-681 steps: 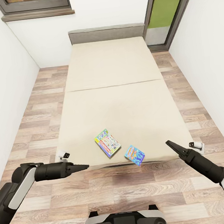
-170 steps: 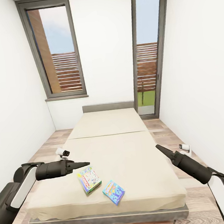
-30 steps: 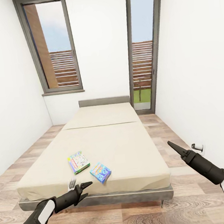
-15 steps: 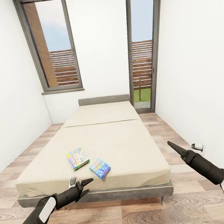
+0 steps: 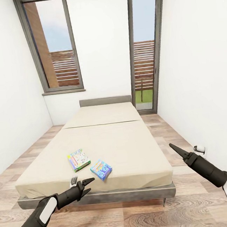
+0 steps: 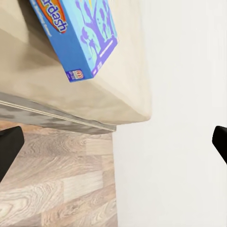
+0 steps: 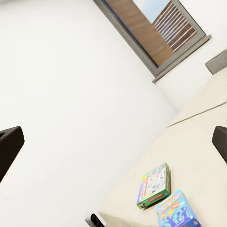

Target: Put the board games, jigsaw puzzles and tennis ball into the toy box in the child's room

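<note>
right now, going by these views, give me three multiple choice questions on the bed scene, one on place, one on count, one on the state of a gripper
1. Where do the game boxes lie?
A. on the floor
B. near the foot end of the bed
C. against the headboard

2. How many game boxes are on the bed?
A. one
B. two
C. three

3. How is the left gripper?
A. open, holding nothing
B. shut on a box
C. resting on the mattress

Answers:
1 B: the green game box and the blue game box sit on the bed at its near end, far from the headboard.
2 B: just those two boxes lie on the mattress.
3 A: the left gripper has its fingers spread, hanging in front of the bed's edge, short of the blue box.
</note>
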Robot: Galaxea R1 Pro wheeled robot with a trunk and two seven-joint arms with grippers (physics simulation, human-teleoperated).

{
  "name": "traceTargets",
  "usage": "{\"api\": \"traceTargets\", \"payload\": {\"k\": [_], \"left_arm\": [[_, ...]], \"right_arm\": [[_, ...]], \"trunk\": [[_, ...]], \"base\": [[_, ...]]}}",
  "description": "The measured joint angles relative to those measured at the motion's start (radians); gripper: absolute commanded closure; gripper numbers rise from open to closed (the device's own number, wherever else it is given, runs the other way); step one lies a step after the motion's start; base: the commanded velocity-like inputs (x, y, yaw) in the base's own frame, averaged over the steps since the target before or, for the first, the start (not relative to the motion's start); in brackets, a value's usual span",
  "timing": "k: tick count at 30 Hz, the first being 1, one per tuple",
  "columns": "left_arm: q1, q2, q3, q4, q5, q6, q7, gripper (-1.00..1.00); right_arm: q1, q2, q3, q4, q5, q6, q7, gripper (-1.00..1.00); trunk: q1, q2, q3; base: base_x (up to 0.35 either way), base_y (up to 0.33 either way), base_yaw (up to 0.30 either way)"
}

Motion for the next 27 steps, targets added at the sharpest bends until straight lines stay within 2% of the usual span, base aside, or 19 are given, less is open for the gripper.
{"api": "traceTargets", "payload": {"k": [9,27], "left_arm": [[0.000,0.000,0.000,0.000,0.001,0.000,0.000,-1.00],[0.000,-0.001,-0.001,0.000,0.000,0.000,-0.001,-1.00]], "right_arm": [[0.000,0.000,-0.001,0.000,0.001,0.000,0.000,-1.00],[0.000,0.000,0.002,0.000,0.000,-0.002,-0.001,-1.00]], "trunk": [[0.000,0.000,0.000],[0.000,0.000,0.000]], "base": [[0.191,0.024,0.000],[0.101,0.024,0.000]]}}
